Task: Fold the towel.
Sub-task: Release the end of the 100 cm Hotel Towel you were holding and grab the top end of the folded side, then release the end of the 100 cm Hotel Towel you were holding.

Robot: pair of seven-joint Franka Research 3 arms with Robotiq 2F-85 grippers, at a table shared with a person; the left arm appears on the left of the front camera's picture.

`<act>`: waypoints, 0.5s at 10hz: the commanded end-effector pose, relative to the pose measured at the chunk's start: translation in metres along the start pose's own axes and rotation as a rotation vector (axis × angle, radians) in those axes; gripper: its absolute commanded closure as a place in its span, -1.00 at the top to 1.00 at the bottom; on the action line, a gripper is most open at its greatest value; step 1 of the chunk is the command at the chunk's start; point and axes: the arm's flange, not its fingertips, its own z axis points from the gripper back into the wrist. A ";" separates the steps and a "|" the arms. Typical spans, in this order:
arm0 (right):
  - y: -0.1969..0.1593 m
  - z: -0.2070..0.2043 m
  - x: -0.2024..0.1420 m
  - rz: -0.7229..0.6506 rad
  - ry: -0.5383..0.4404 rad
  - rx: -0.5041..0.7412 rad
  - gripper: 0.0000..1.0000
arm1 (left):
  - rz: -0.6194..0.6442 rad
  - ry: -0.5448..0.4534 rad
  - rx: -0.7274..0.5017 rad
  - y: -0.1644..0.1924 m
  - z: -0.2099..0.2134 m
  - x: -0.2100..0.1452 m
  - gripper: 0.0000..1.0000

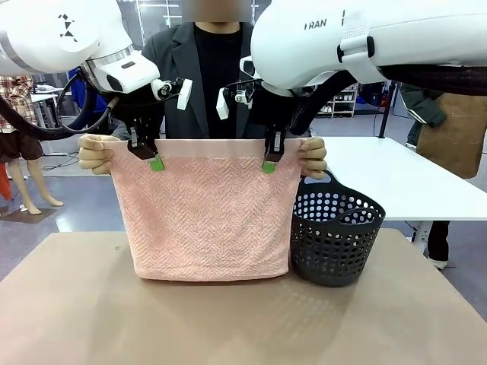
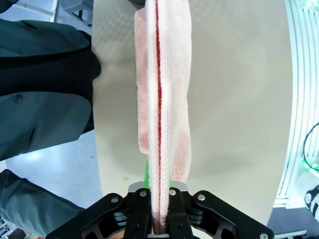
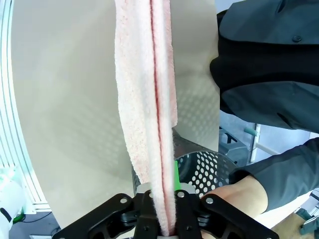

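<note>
The pale pink towel (image 1: 209, 217) hangs doubled over above the table, its lower edge resting near the tabletop. My left gripper (image 1: 154, 161) is shut on its top edge near the left corner, and my right gripper (image 1: 269, 164) is shut on the top edge near the right corner. A person's hands (image 1: 97, 154) hold the two upper corners just outside my fingers. In the left wrist view the towel (image 2: 162, 99) runs edge-on up from my pinched left gripper (image 2: 159, 191). The right wrist view shows the towel (image 3: 149, 99) likewise clamped in my right gripper (image 3: 163, 191).
A dark perforated basket (image 1: 333, 236) stands on the tan table (image 1: 228, 319) right of the towel, close to its right edge. The person in a dark jacket (image 1: 179, 61) stands behind the towel. A white table (image 1: 396, 179) lies at the far right.
</note>
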 end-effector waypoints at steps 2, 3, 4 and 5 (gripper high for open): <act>0.001 0.003 0.000 0.004 0.001 -0.009 -1.00 | 0.000 0.007 0.004 0.000 0.001 -0.001 -1.00; 0.001 0.003 0.000 0.004 0.001 -0.009 -1.00 | 0.000 0.007 0.004 0.000 0.001 -0.001 -1.00; 0.001 0.003 0.000 0.004 0.001 -0.009 -1.00 | 0.000 0.007 0.004 0.000 0.001 -0.001 -1.00; 0.001 0.003 0.000 0.004 0.001 -0.009 -1.00 | 0.000 0.007 0.004 0.000 0.001 -0.001 -1.00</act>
